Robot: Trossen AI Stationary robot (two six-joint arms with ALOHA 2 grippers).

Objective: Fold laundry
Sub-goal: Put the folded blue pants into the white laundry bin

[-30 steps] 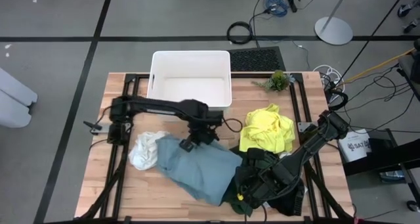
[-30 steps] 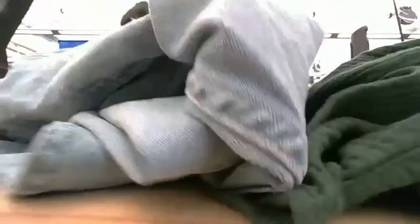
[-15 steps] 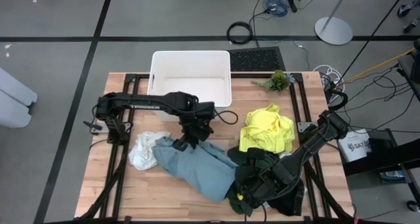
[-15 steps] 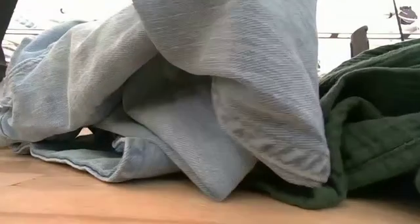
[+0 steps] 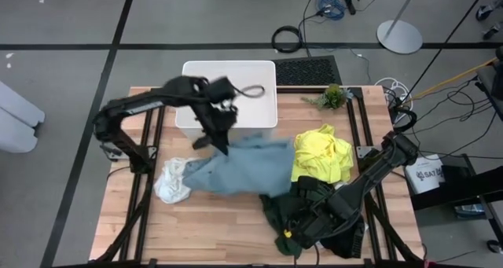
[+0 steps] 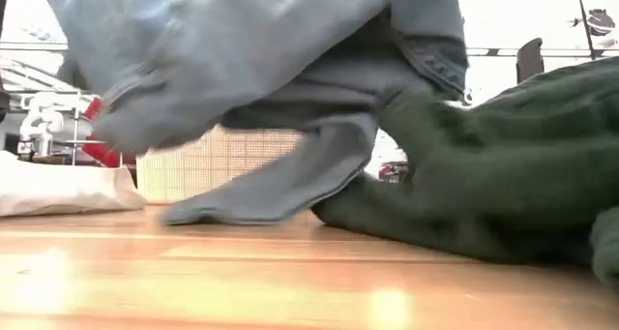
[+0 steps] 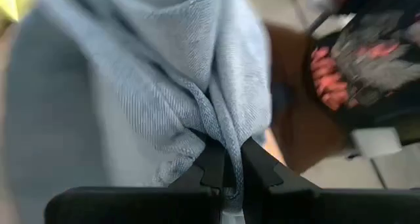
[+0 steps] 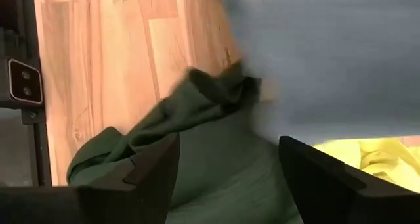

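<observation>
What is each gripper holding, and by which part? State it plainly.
The left gripper is shut on a bunched fold of the light blue cloth garment, lifting that end above the table. The right gripper is open over the dark green cloth garment, holding nothing.

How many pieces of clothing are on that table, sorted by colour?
Light blue garment: 1, pinched in the left hand
Yellow garment: 1
Dark green garment: 1
White cloth: 1
Total seen clearly: 4; the right arm may hide more.

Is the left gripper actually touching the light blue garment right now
Touching. The left wrist view shows the left gripper pinching a fold of the light blue garment.
</observation>
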